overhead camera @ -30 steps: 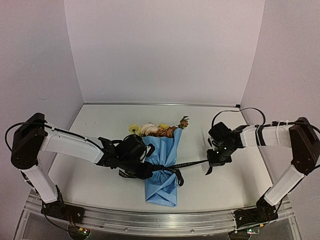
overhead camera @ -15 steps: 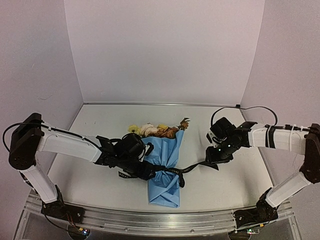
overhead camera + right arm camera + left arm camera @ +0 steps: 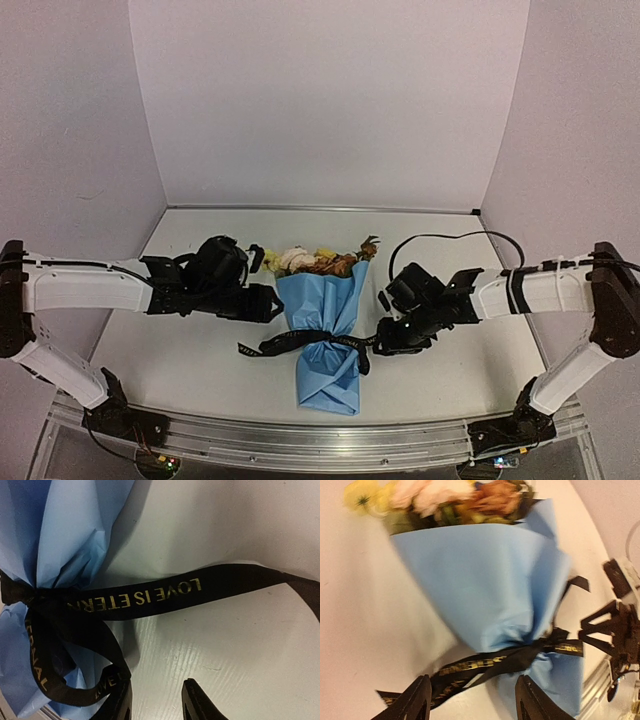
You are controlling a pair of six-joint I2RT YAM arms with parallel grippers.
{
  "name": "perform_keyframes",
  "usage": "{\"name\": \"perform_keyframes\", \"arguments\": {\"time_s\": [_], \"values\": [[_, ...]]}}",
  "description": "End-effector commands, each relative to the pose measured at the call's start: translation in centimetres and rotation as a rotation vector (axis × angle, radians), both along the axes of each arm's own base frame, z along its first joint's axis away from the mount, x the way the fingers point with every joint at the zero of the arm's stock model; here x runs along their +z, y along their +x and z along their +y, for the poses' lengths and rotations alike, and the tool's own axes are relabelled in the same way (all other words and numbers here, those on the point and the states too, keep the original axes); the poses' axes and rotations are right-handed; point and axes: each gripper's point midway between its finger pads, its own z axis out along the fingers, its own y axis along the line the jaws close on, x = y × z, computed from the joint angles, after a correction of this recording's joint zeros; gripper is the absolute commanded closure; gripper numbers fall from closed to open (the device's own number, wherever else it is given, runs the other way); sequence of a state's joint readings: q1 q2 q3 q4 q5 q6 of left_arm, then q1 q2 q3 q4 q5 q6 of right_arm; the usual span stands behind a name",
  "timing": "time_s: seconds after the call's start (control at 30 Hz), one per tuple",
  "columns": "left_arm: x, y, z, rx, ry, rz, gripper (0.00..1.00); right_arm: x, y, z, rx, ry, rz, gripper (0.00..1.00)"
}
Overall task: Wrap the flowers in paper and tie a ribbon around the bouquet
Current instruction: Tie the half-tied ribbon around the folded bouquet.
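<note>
The bouquet [image 3: 325,325] is lying at the table's [image 3: 200,365] middle, with the flowers [image 3: 310,260] pointing to 12 o'clock and the cone's tip to 6. The paper [image 3: 322,298] is pinching in at the waist, where the ribbon [image 3: 165,592] is knotted. One tail is trailing toward 8 o'clock and the other toward 3, both lying loose on the table.

The bundle is probably handling light and soft. The paper is likely creasing and springing open easily, the flower heads are crushable, and the ribbon is limp and rather slick, so an uneven tug could be loosening the knot. The tail ends, or the waist just below the knot, are looking like the safest holds.

The left gripper [image 3: 472,700] is hovering at 10 o'clock of the bouquet, fingers apart and holding nothing. The right gripper [image 3: 157,702] is hovering at 3 o'clock, just beside the right tail, fingers apart and empty.
</note>
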State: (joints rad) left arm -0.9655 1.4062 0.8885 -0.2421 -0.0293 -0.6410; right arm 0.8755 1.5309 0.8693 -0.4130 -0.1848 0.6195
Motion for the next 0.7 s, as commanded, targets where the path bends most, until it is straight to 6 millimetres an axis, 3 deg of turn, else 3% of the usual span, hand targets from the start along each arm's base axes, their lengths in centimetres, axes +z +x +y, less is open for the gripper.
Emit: {"name": "perform_keyframes", "arguments": {"time_s": [0.0,0.2,0.33,0.67], "values": [[-2.6,1.4,4.9,0.139,0.053,0.051,0.41,-0.9,0.5,2.2,-0.055,0.062,-0.036,0.66],[-4.6,0.8,5.6,0.122,0.065,0.091,0.42,-2.4,0.1,2.9,-0.066,0.072,-0.036,0.69],[-5.8,0.7,5.7,0.119,0.079,0.108,0.43,-3.1,-0.3,2.4,-0.076,0.056,-0.057,0.7],[-7.2,-0.1,5.1,0.082,0.074,0.154,0.45,-2.2,-0.7,1.1,-0.086,0.057,-0.106,0.7]]}}
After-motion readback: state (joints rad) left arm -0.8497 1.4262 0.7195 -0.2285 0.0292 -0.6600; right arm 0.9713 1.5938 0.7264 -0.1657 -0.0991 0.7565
